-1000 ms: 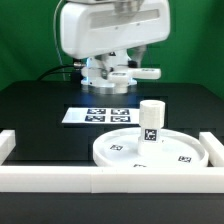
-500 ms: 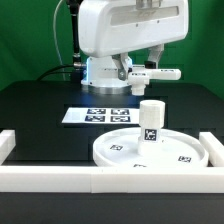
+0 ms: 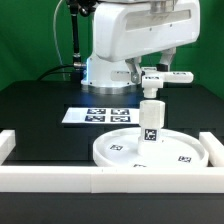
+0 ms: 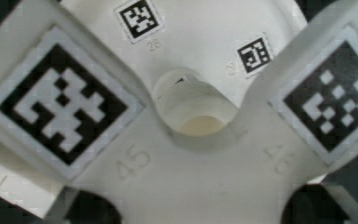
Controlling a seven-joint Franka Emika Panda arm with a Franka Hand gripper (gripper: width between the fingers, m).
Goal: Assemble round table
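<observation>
The large round disc (image 3: 120, 152) lies flat near the front rail. The short cylindrical leg (image 3: 151, 120) stands upright on it. My gripper (image 3: 152, 76) is shut on the cross-shaped base (image 3: 160, 77) and holds it level, just above the top of the leg. In the wrist view the base (image 4: 87, 100) fills the picture with two large tags on its arms. The leg's round top shows past the edge of the base, between the two arms. The dark fingertips (image 4: 91, 206) grip the base at the edge of the picture, and my gripper (image 4: 202, 208) is shut on it. Small tags of the disc (image 4: 252, 50) show beyond.
The marker board (image 3: 92, 115) lies flat on the black table behind the disc. The long white border rail (image 3: 60, 178) runs along the front, with raised ends at the exterior view's left (image 3: 8, 142) and right (image 3: 214, 142).
The arm has carried the cross-shaped base toward the exterior view's right and slightly lower. It now hangs over the leg. The disc and leg have not moved.
</observation>
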